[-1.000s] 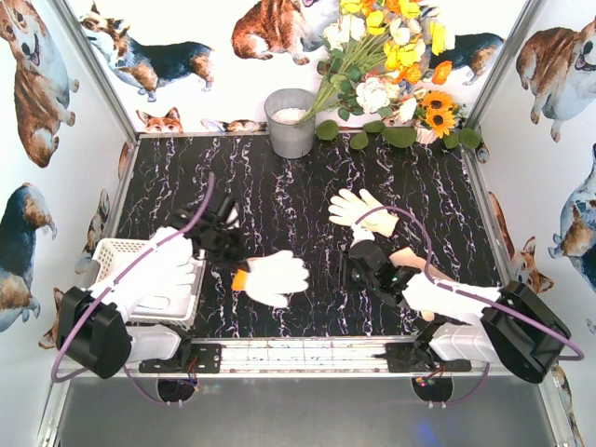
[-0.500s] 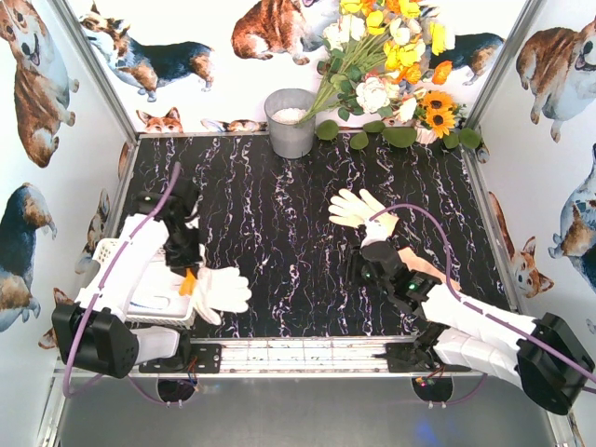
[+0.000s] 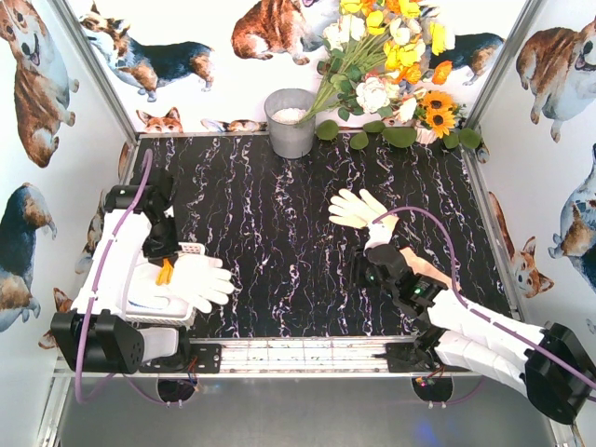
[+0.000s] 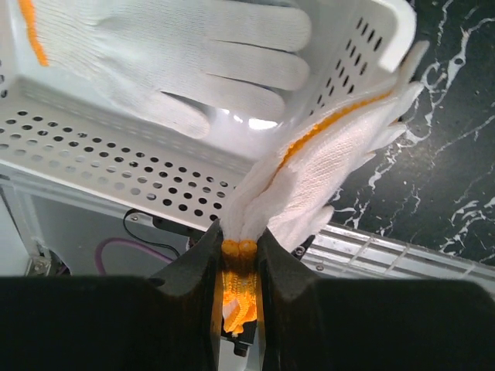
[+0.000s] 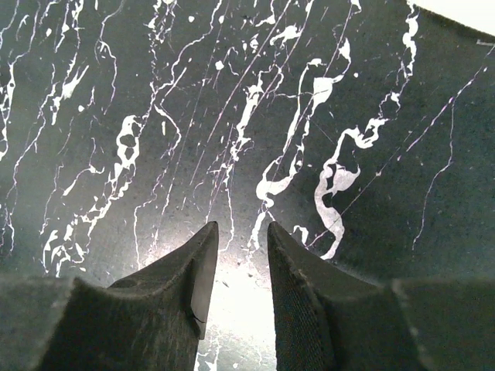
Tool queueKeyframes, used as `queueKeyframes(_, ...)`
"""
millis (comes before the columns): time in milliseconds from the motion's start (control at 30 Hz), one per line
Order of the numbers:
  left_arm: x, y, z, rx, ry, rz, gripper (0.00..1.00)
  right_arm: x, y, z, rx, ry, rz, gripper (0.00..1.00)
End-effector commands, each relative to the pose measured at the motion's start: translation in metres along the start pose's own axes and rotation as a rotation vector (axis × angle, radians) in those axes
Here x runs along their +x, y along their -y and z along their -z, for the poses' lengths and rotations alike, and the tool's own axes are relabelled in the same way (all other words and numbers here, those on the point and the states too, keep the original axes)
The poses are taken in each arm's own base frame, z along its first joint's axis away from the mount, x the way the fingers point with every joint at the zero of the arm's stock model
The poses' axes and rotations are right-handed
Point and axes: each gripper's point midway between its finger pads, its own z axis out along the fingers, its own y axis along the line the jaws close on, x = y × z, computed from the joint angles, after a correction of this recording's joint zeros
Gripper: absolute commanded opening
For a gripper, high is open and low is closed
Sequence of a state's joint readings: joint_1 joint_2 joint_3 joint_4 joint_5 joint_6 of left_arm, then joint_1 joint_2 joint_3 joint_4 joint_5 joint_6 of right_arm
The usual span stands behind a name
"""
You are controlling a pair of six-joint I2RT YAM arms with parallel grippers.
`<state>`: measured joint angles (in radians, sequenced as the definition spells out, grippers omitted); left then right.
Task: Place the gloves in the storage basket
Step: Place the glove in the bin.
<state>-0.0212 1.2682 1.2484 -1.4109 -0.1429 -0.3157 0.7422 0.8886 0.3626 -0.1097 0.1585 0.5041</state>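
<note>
open tabletop (image 3: 279, 219) mid-table; storage basket (image 4: 116, 147) left, bucket (image 3: 291, 126) and flowers (image 3: 382, 47) behind.

L arm (image 3: 116, 265), R arm (image 3: 484, 326): white shells, chunky black joint housings (image 3: 93, 340). Purple cable (image 3: 410, 209) loops along each. Right gripper (image 5: 241, 228) close up: matte black wedge fingers (image 5: 302, 301), lightly textured. Left gripper (image 4: 238, 232): same black.

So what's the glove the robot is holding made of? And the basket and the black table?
The glove looks like knitted yarn, maybe cotton: fine stitches, matte, limp. The basket seems smooth white plastic with neat round holes. The table looks like black marble with white veins, possibly only a printed pattern.
</note>
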Motion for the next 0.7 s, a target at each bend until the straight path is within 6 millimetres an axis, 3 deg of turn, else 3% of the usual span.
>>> queueKeyframes(0, -0.014, -0.023, 0.006, -0.093, 0.047, 0.028, 0.0, -0.012, 0.002, 0.003, 0.0, 0.059, 0.012, 0.35)
queueKeyframes(333, -0.029, -0.034, -0.002, -0.098, 0.082, 0.11, 0.0, -0.016, 0.01, 0.008, 0.008, 0.07, 0.016, 0.36)
queueKeyframes(533, -0.037, -0.025, 0.009, -0.011, 0.146, 0.157, 0.0, -0.018, 0.013, 0.009, 0.012, 0.078, 0.013, 0.37)
queueKeyframes(667, -0.036, -0.032, 0.012, -0.015, 0.133, 0.18, 0.0, -0.021, 0.011, 0.009, 0.006, 0.076, 0.013, 0.37)
